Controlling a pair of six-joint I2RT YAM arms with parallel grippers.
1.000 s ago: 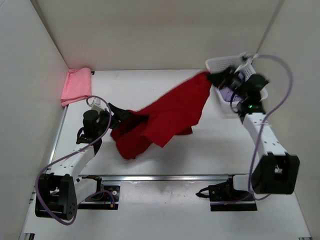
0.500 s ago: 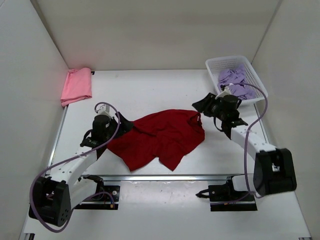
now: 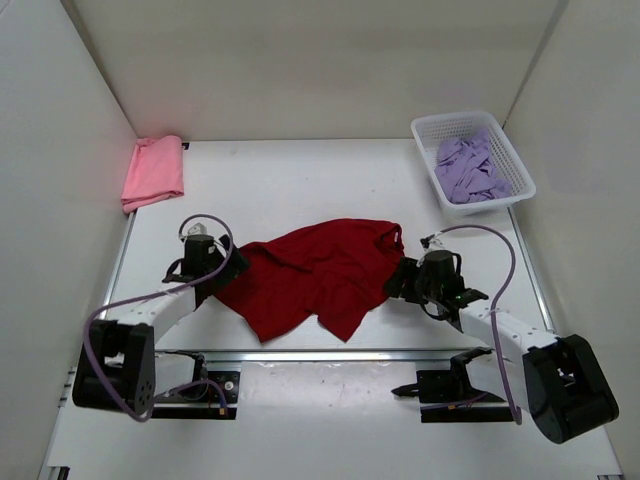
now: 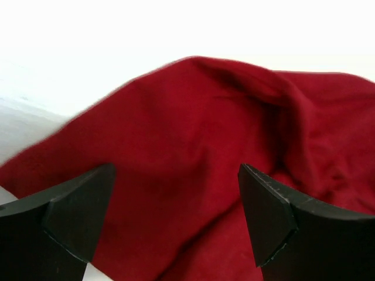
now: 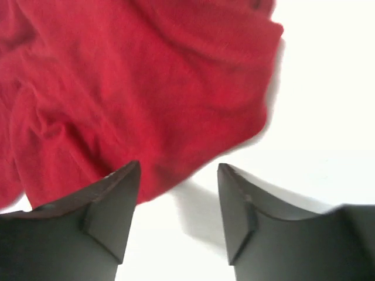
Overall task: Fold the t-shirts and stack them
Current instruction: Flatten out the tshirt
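Observation:
The dark red t-shirt [image 3: 320, 272] lies rumpled in the middle of the table [image 3: 300, 190]. At its left edge my left gripper [image 3: 232, 264] is low and open; in the left wrist view red cloth [image 4: 199, 152] fills the space between and beyond its jaws [image 4: 176, 193]. My right gripper [image 3: 400, 280] sits at the shirt's right edge, open, with the cloth's edge [image 5: 146, 99] just ahead of its jaws [image 5: 179, 175] and bare table between them. The pink t-shirt [image 3: 154, 171] lies folded at the far left. The lavender t-shirt [image 3: 470, 168] is bunched in the basket.
A white mesh basket [image 3: 428, 130] stands at the far right corner. White walls close in the table on three sides. Both arm bases and their cables sit along the near edge.
The red shirt was held up by the right gripper toward the basket; it has dropped flat onto the table. The right gripper has let go, and both have opened wider and moved down to the shirt's sides.

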